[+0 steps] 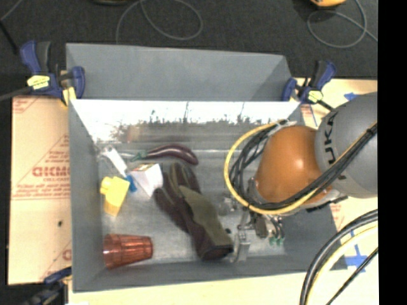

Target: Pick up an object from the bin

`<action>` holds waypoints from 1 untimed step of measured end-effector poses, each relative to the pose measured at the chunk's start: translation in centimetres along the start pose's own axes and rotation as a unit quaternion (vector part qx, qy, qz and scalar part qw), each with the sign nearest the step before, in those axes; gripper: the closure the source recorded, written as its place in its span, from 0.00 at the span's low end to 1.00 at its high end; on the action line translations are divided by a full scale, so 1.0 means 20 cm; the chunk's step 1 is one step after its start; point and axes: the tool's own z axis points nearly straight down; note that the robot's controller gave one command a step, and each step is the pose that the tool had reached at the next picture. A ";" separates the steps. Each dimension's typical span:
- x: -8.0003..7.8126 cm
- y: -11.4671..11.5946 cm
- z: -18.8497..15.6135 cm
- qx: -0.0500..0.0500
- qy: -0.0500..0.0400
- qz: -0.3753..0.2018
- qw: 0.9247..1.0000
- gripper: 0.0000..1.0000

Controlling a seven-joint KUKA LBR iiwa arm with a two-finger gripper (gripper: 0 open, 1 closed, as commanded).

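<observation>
**Gripper low at front right of bin, beside dark fabric bundle**

Grey metal bin (86,170). The arm enters from the right, its orange dome cover (289,164) ringed by cables. The gripper (243,246) sits near the floor at the bin's front right, against the near end of a long dark plum fabric bundle (175,205) with an olive-green flap (205,216) lying on top. Contact looks likely but is not certain. Whether the jaws are spread or closed is not readable here.

Other contents:
- A curved purple aubergine-shaped toy (170,152) by the back wall.
- A white folded card piece (146,178) just beside a yellow plastic block (114,192), both on the left.
- A translucent red cup (127,248) on its side at front left, well apart from the gripper.
</observation>
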 end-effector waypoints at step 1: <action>-0.01 0.00 -0.02 0.000 -0.004 0.000 1.000 0.00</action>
